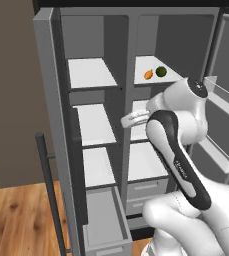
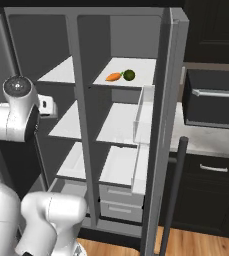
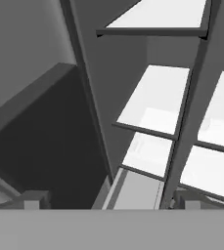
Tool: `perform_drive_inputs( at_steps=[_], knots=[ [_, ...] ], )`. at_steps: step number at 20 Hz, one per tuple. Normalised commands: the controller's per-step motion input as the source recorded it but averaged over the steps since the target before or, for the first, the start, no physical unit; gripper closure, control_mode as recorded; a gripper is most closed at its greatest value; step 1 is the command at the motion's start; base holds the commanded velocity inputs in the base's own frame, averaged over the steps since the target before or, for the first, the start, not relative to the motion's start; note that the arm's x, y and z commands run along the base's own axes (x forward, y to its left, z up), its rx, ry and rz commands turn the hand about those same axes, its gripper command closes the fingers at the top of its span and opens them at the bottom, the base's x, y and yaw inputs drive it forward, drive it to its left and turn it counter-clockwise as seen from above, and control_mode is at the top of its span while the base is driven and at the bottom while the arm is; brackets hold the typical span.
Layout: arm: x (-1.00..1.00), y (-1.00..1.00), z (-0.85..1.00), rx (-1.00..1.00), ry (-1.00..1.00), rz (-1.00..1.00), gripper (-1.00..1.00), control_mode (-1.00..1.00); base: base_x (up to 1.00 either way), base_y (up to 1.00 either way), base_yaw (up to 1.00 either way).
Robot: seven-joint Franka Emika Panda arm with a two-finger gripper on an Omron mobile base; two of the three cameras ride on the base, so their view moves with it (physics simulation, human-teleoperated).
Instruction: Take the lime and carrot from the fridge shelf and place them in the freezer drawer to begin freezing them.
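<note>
The dark green lime (image 1: 161, 71) (image 2: 129, 75) and the orange carrot (image 1: 148, 75) (image 2: 113, 77) lie side by side on the fridge shelf (image 1: 172, 77) (image 2: 141, 66), the top white panel of the right column. My gripper (image 1: 125, 122) (image 2: 49, 106) (image 3: 111, 200) hangs open in front of the left column at middle-shelf height, well below and left of both, with nothing between its fingertips (image 3: 34, 200). The freezer drawer (image 1: 104, 220) (image 3: 135, 191) stands pulled out at the bottom of the left column.
Both fridge doors are swung wide, each with a dark bar handle (image 1: 48, 190) (image 2: 173, 192). The right door carries clear bins (image 1: 221, 100) (image 2: 142, 116). Two pale drawers (image 1: 146, 192) (image 2: 117, 200) sit under the right column. A counter (image 2: 206, 142) with dark cabinets lies to the right.
</note>
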Motion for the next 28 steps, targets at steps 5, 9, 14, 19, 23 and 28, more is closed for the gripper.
perform_drive_inputs(
  at_steps=[5, 9, 14, 19, 23, 28],
  knots=[
    [0.53, -0.77, 0.26, 0.03, 0.03, -0.24, -1.00, -1.00, 0.00, 0.00, 0.00],
    [0.70, -0.60, 0.00, 0.01, 0.12, -0.21, -1.00, -1.00, 0.00, 0.00, 0.00],
    [0.38, -0.58, 0.00, 0.02, -0.10, -0.17, -1.00, -1.00, 0.00, 0.00, 0.00],
    [0.33, -0.10, 0.13, 0.00, -0.33, -0.21, -1.00, -1.00, 0.00, 0.00, 0.00],
    [0.35, -0.39, 0.24, 0.00, -0.06, -0.20, -1.00, -1.00, 0.00, 0.00, 0.00],
    [0.47, -0.57, 0.03, 0.01, 0.00, -0.16, -1.00, -1.00, 0.00, 0.00, 0.00]
  ],
)
